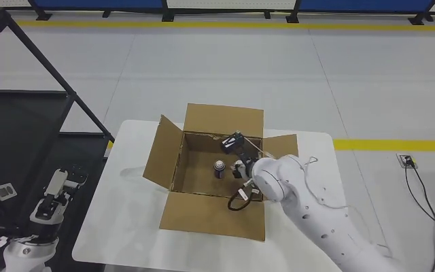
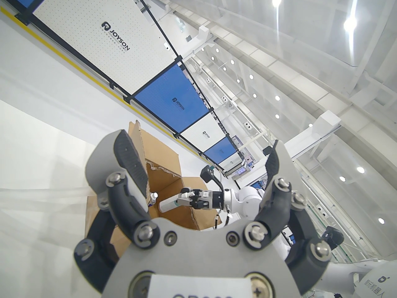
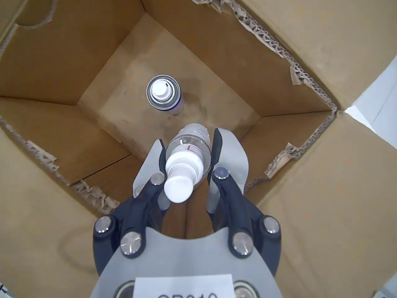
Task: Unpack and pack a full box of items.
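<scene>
You had right gripper [image 3: 189, 142] clamped on bottle [image 3: 181, 169] inside box [image 3: 263, 47]; can [image 3: 163, 92] stood near, ahead of it. You likely needed vertical travel, clear of can. Left gripper [image 2: 201, 148] gaped.

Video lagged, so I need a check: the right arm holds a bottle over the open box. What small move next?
Probably lower it straight down, if packing: the bottle hangs upright in the shut right gripper above bare floor of the box, apart from the upright spray can, so the path looks clear.
</scene>
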